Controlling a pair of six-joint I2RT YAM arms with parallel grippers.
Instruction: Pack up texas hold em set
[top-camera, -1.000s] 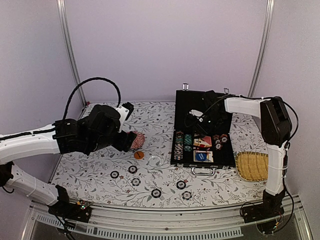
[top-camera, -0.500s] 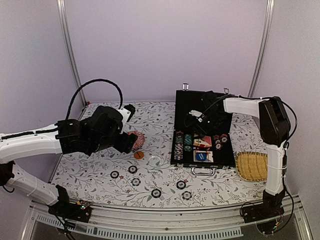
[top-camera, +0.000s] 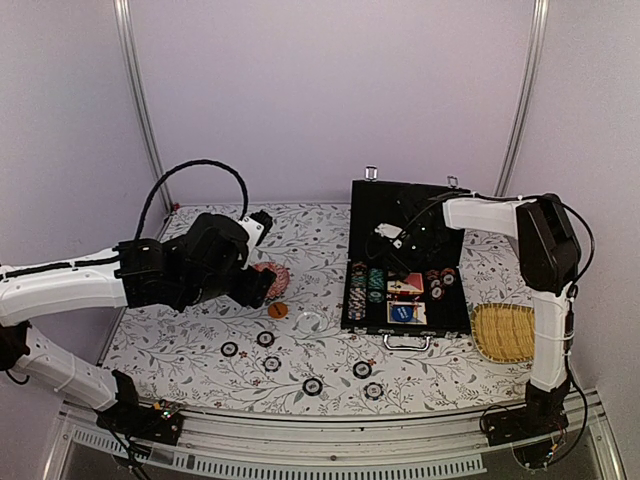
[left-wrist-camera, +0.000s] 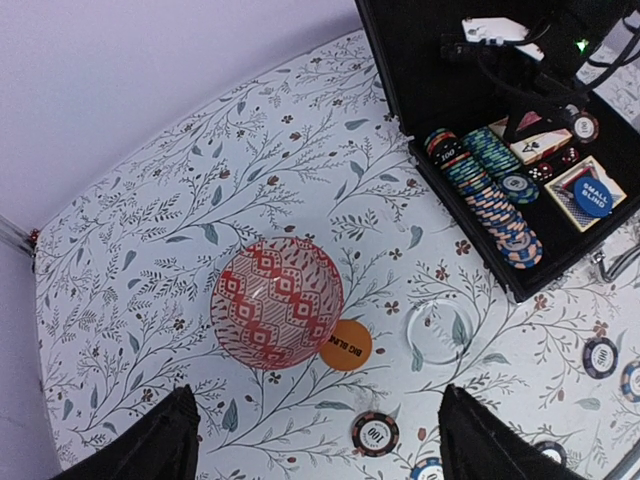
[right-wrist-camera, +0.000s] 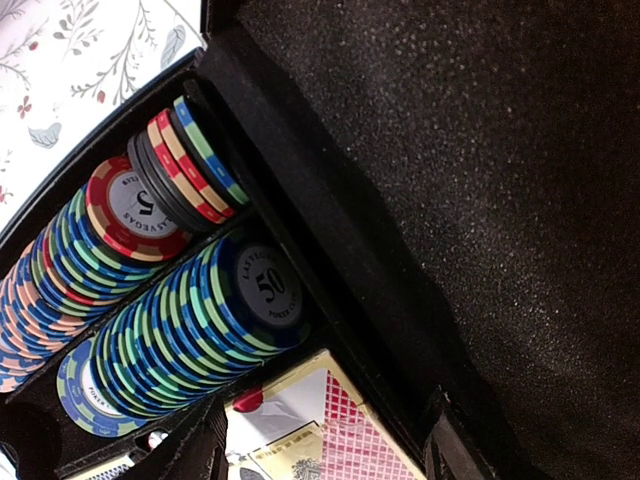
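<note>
Left hand (left-wrist-camera: 315, 400) spread near the pink dome (left-wrist-camera: 277, 302); right hand (right-wrist-camera: 325, 438) spread over the briefcase (right-wrist-camera: 480, 150), by its hinge edge.

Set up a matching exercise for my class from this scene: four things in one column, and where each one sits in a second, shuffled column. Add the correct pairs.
Things
1. orange disc
2. yellow woven tray
3. blue disc
4. loose black-and-white chips

Places
A. inside the open briefcase
B. on the table, right of the briefcase
C. right beside the pink patterned dome
D. scattered on the table near its front edge

Pairs: 1-C, 2-B, 3-A, 4-D
</note>
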